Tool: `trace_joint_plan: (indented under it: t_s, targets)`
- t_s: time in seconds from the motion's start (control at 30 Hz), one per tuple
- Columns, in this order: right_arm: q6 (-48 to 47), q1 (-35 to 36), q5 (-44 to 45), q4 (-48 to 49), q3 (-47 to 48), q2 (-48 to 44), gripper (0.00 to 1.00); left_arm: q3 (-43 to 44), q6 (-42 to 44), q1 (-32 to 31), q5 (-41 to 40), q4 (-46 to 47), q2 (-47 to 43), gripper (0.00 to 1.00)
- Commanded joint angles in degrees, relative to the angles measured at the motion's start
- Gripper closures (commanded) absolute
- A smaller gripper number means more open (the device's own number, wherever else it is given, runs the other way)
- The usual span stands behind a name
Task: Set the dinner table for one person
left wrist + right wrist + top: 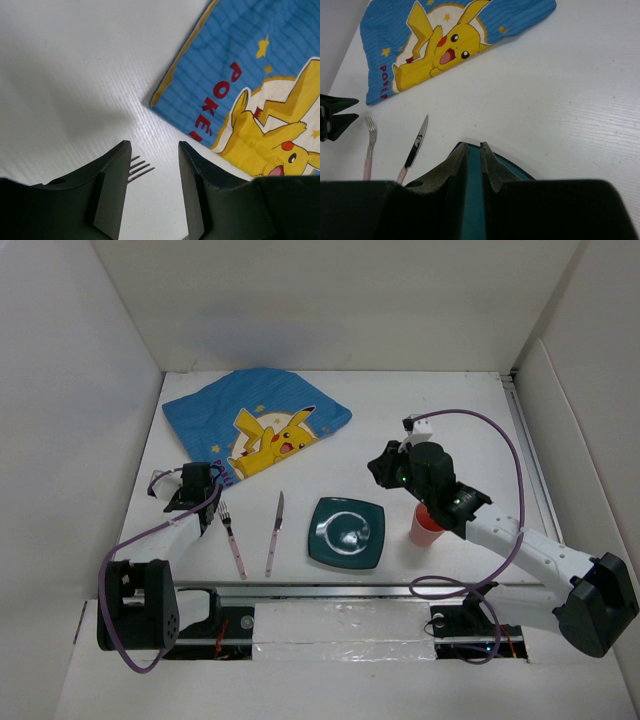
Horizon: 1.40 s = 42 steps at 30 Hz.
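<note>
The left end effector (154,150) stands open, a clear gap between its two dark fingers (114,185) and nothing in it. Just behind the left finger I see the tines of a fork (140,168) lying flat. The fork has a pale pink handle that points toward the arm bases. Beyond the fingertips, up and to the right, is a corner of the blue cloth placemat (225,65). On it red letters read "POKÉ" – the rest of the word is cut off – beside a yellow cartoon figure with red cheeks, Pikachu by its look.

The right end effector (474,146) is closed to a thin slit and holds nothing. Through the slit, and under the fingers, shows the dark teal square plate (347,532). A pink cup (427,527) stands just beside the right edge of the plate, partly hidden by the right arm.

Between fork and plate lies a knife (275,532), also pink-handled, with its blade pointing away from the bases. It is at an angle to the fork and touches neither fork nor plate.

All of this rests on the white surface (450,430) – it spreads under both arms from the metal rail (330,590) at the near edge to the far wall. The placemat is in its far left part, a little crumpled and set at an angle.
</note>
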Motion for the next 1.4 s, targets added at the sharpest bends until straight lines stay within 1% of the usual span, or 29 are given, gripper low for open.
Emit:
trace_joint_plan:
  t_s: [0.0,0.13,0.3,0.43,0.6,0.77,0.8,0.83,0.9,0.93,0.97,1.0,1.1,1.13,1.2,1.23,1.27,1.33,1.37]
  targets:
    - [-1.32,0.37,-2.09,3.88,-1.43,-2.67,0.77,-0.23,-4.92,0.25,-0.67,1.1,-0.99,0.6]
    - [-1.5,0.37,-3.32,4.15,-2.66,-3.19,0.71,1.62,-6.77,0.25,-1.47,-0.04,3.4,0.59]
    - [-1.5,0.37,-4.11,4.06,-3.54,-3.46,0.7,3.81,-7.56,0.25,-3.05,-0.83,9.9,0.6]
    - [-1.76,0.37,-4.03,3.88,-4.07,-4.42,0.69,5.13,-7.56,1.56,-3.4,0.13,14.2,0.64]
    - [-1.76,0.37,-4.03,4.14,-4.16,-4.43,0.69,7.24,-7.3,1.56,-4.99,-0.57,16.23,0.67]
    - [-1.58,0.37,-4.11,4.5,-3.81,-3.73,0.68,6.81,-6.68,1.56,-6.31,0.57,15.8,0.79]
    - [-1.5,0.37,-4.2,4.58,-3.63,-3.55,0.67,6.81,-6.6,1.56,-6.13,0.84,15.89,0.84]
    - [-1.41,0.37,-4.2,4.85,-3.11,-3.03,0.64,6.63,-6.07,1.56,-6.05,1.19,15.71,0.99]
    - [-1.32,0.37,-4.29,5.11,-2.93,-2.24,0.63,6.63,-5.89,1.56,-6.39,1.1,15.62,1.0]
    - [-1.32,0.37,-4.29,5.9,-2.06,-1.27,0.55,7.33,-4.15,1.56,-6.74,1.1,15.1,1.0]
    - [-1.32,0.37,-4.29,5.9,-2.05,-1.26,0.55,8.2,-4.13,1.56,-6.75,1.1,15.1,1.0]
    - [-1.15,0.37,-4.11,6.25,-1.53,0.3,0.48,8.82,-3.44,1.56,-6.66,1.01,14.75,1.0]
    - [-0.01,0.37,-2.8,5.99,3.3,4.61,0.41,11.11,-0.63,1.56,-6.4,-0.66,10.89,1.0]
    - [0.43,0.37,-2.1,5.64,5.05,8.37,0.41,11.2,0.25,1.56,-6.22,-0.57,7.92,1.0]
    - [2.45,0.37,-0.69,5.64,10.59,12.95,0.41,10.85,2.54,1.56,-5.17,0.57,5.09,1.0]
    - [3.24,0.37,0.45,5.55,12.7,18.02,0.41,10.5,3.33,1.56,-4.3,1.18,2.64,1.0]
    - [4.82,0.37,1.15,5.2,17.68,20.68,0.41,9.8,3.86,1.56,-2.81,2.67,1.74,1.0]
    - [7.1,-0.16,2.03,1.8,23.59,26.31,0.43,8.92,5.71,1.56,-0.69,4.08,-0.19,1.0]
    - [9.21,-0.16,3.17,0.82,26.49,32.08,0.44,8.48,5.8,1.56,0.1,4.18,-0.37,1.0]
